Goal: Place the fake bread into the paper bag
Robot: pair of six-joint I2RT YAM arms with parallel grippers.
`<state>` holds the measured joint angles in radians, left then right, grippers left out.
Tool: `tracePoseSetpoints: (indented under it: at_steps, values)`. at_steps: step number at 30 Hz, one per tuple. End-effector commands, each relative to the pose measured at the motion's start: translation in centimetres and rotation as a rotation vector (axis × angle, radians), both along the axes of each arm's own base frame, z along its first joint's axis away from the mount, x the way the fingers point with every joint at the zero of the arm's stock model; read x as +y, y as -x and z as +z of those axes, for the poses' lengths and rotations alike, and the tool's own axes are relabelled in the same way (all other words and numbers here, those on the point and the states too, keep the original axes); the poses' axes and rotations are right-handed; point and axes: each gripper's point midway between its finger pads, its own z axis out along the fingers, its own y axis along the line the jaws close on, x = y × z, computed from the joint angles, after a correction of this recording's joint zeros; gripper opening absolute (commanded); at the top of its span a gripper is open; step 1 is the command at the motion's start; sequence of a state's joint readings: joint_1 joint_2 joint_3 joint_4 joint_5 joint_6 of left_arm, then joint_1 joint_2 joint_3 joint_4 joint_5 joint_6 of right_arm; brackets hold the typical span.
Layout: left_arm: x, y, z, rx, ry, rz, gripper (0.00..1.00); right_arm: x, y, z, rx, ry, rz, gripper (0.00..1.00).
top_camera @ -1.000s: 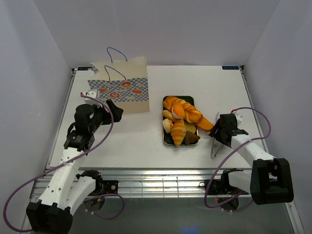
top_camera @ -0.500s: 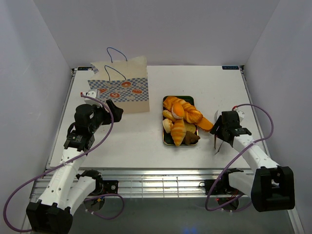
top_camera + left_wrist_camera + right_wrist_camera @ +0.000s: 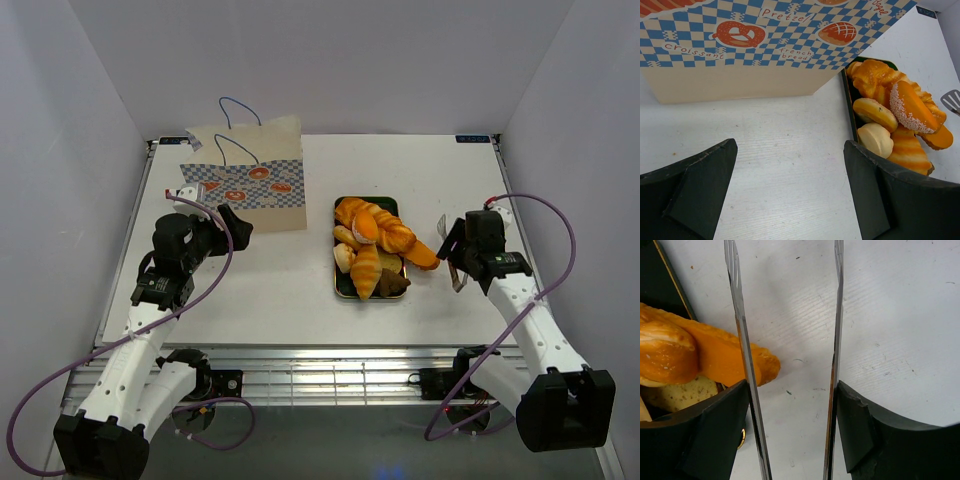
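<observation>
Right fingers (image 3: 880, 440) around one tongs (image 3: 740, 315), one bag (image 3: 255, 195) standing on the counter

On my feed the tan kraft paper bag (image 3: 740, 80) reads as matt, fibrous paper, and its blue-and-white checkered band (image 3: 790, 30) is printed flat, without shine. The orange and golden toy breads (image 3: 875, 82) look like glossy moulded plastic. One half-round piece (image 3: 910, 106) carries a rough, sugary grain. The slim metal tongs (image 3: 740, 325) are polished mirror-bright. The white counter (image 3: 890, 315) is matt, finely streaked and scuffed. The black fingers (image 3: 865, 440) look like dull plastic.
</observation>
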<state>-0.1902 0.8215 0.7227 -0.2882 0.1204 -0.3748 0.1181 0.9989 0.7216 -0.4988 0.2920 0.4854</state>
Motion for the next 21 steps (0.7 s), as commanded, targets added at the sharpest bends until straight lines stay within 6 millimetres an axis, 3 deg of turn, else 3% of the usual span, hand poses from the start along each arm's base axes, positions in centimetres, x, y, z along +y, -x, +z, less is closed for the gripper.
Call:
tracePoseSetpoints:
  at_steps: [1,7,21]
  values:
    - [-0.3,0.1,1.4,-0.035,0.003,-0.018,0.98,-0.2,-0.3,2.7,-0.039,0.023,0.022,0.72]
    - [-0.4,0.1,1.3,-0.030,0.005,-0.022,0.98,0.4,-0.8,5.6,-0.087,0.017,0.079,0.70]
    - [-0.2,-0.1,1.0,-0.021,-0.002,-0.011,0.98,5.1,-0.9,11.7,-0.201,-0.092,0.332,0.68]
